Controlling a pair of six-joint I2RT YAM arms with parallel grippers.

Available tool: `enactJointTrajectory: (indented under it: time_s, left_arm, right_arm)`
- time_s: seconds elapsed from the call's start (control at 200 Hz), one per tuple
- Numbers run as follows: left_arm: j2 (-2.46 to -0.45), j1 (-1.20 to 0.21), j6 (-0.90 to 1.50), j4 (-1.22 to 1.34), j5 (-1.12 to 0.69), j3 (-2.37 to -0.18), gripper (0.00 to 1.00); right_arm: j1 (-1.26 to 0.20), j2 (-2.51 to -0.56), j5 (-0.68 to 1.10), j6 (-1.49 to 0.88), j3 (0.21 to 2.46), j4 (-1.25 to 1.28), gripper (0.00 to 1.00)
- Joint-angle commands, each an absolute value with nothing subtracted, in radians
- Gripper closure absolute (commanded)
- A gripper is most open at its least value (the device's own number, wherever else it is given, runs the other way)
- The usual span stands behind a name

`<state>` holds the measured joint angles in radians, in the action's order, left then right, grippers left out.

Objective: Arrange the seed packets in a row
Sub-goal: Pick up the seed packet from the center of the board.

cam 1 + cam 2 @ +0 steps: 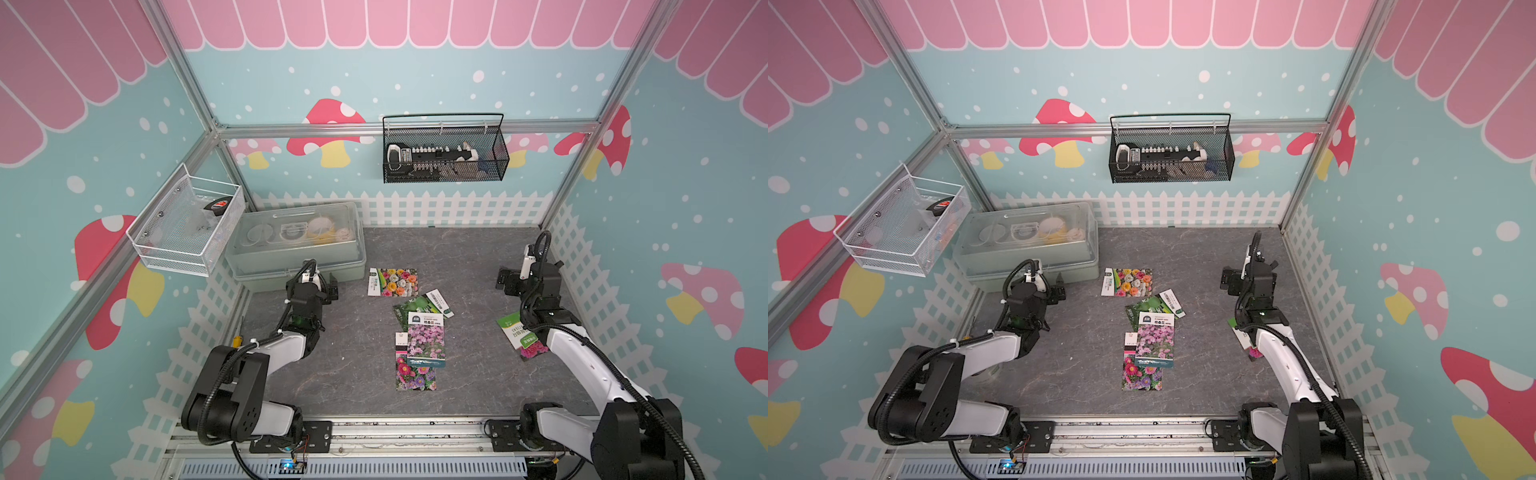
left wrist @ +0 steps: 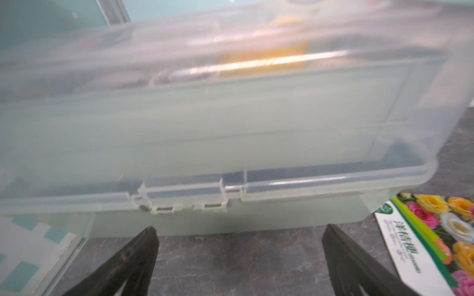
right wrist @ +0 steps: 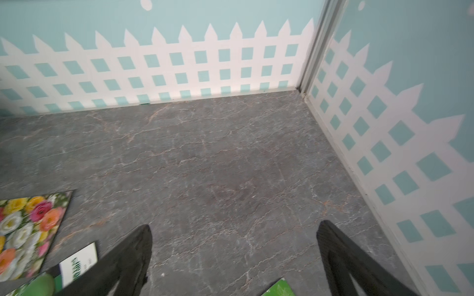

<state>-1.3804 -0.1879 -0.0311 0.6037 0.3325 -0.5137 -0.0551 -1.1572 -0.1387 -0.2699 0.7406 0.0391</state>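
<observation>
In both top views, five seed packets lie on the grey counter (image 1: pixel 340 365). The rose packet (image 1: pixel 392 282) sits alone at the back, near the clear lidded box (image 1: pixel 295 245). Just in front of it, the leafy green packet (image 1: pixel 415 306) is overlapped by the purple-flower packet (image 1: pixel 427 343), which in turn covers part of the aster packet (image 1: pixel 415 376). Well apart, the green-and-white packet (image 1: pixel 513 332) lies partly hidden under the right arm. The left gripper (image 1: pixel 332 289) hangs beside the box front and the right gripper (image 1: pixel 503 281) over bare counter near the side wall. Both are released and hold nothing. A white wire basket (image 1: pixel 187 224) and a black mesh basket (image 1: pixel 444 153) hang on the walls.

In the left wrist view, the box fills the frame, with its latch straight ahead of the spread jaws. The rose packet's label edge shows by the box corner.

In the right wrist view, the jaws are spread over bare counter and face the fence-printed corner. The rose and leafy green packets lie off to one side.
</observation>
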Motion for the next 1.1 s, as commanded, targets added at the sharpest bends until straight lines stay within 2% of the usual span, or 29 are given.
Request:
enactJointTrajectory:
  time_s: [0.0, 0.165, 0.305, 0.36, 0.515, 0.575, 0.615, 0.68, 0.765, 0.955, 1.095]
  left_arm:
    - [-1.322, -0.196, -0.024, 0.323, 0.326, -0.623, 0.01]
    - [-1.294, -0.245, 0.108, 0.017, 0.260, -0.805, 0.01]
    - [-1.288, -0.311, 0.323, -0.237, 0.230, -0.942, 0.01]
    - [-1.276, -0.347, 0.392, -0.261, 0.229, -0.947, 0.01]
    - [-1.235, -0.467, 0.584, -0.283, 0.381, -0.902, 0.01]
    - [-1.241, -0.471, 0.669, -0.350, 0.349, -0.923, 0.01]
    - [-1.251, -0.470, 0.671, -0.383, 0.258, -0.942, 0.01]
    - [-1.272, -0.474, 0.684, -0.374, 0.115, -0.950, 0.01]
    - [-1.310, -0.489, 0.717, -0.331, 0.032, -0.938, 0.01]
    - [-1.353, -0.547, 0.766, -0.163, 0.009, -0.869, 0.01]
    - [-1.367, -0.560, 0.821, -0.165, 0.035, -0.859, 0.01]
  right_arm:
    - [-0.068, -1.175, 0.011, -0.350, 0.771, -0.114, 0.01]
    - [-0.092, -1.199, 0.123, -0.429, 0.766, -0.115, 0.01]
    - [-0.107, -1.196, 0.239, -0.486, 0.724, -0.079, 0.00]
    - [-0.118, -1.199, 0.290, -0.521, 0.707, -0.057, 0.00]
    - [-0.141, -1.250, 0.403, -0.594, 0.674, -0.010, 0.01]
    - [-0.144, -1.262, 0.433, -0.606, 0.660, 0.001, 0.01]
    - [-0.147, -1.265, 0.453, -0.616, 0.645, 0.020, 0.01]
    - [-0.151, -1.273, 0.481, -0.640, 0.619, 0.057, 0.01]
    - [-0.163, -1.288, 0.511, -0.656, 0.603, 0.074, 0.01]
    - [-0.203, -1.278, 0.528, -0.666, 0.572, 0.085, 0.01]
    - [-0.216, -1.287, 0.548, -0.684, 0.552, 0.108, 0.01]
